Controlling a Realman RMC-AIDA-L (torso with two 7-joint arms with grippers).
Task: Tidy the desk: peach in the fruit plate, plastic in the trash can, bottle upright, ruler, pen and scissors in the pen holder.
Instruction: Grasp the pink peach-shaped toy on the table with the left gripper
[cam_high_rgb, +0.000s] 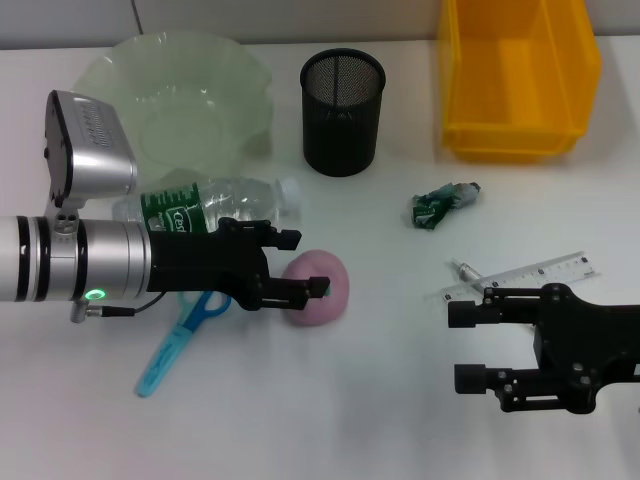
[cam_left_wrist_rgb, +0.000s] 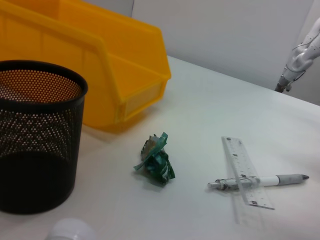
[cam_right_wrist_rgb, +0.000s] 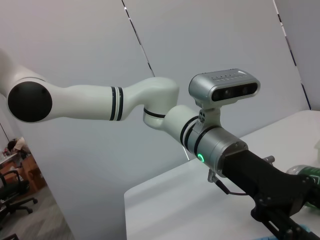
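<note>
1. Reaching from the left side of the head view, the left gripper (cam_high_rgb: 300, 265) stands with its black fingers apart, one beyond the far left edge of the peach (cam_high_rgb: 320, 287), the other over its middle; whether they touch it I cannot tell.
2. The peach is a round, soft pink ball with a matte skin, lying on the white table (cam_high_rgb: 380, 400) just in front of the bottle.
3. The bottle (cam_high_rgb: 215, 207) is of clear, ribbed plastic with a green label and a white cap, and it lies on its side just before the fruit plate (cam_high_rgb: 175, 100), a pale green translucent dish with a wavy rim.
4. The scissors (cam_high_rgb: 180, 340) have light blue plastic handles and lie flat under the left arm.
5. The pen holder (cam_high_rgb: 343, 112) is a black cylinder of fine metal mesh, standing upright between the plate and the trash can (cam_high_rgb: 518, 80), which is a glossy yellow plastic bin with straight walls.
6. The plastic (cam_high_rgb: 440, 205) is a crumpled green wrapper, lying apart in front of the bin.
7. The ruler (cam_left_wrist_rgb: 246, 172) is flat and transparent with printed marks; it lies across the pen (cam_left_wrist_rgb: 260, 181), a slim white and grey one.
8. The right gripper (cam_high_rgb: 470, 345) is at the near right, just beside the ruler, with its two fingers spread and holding nothing.
</note>
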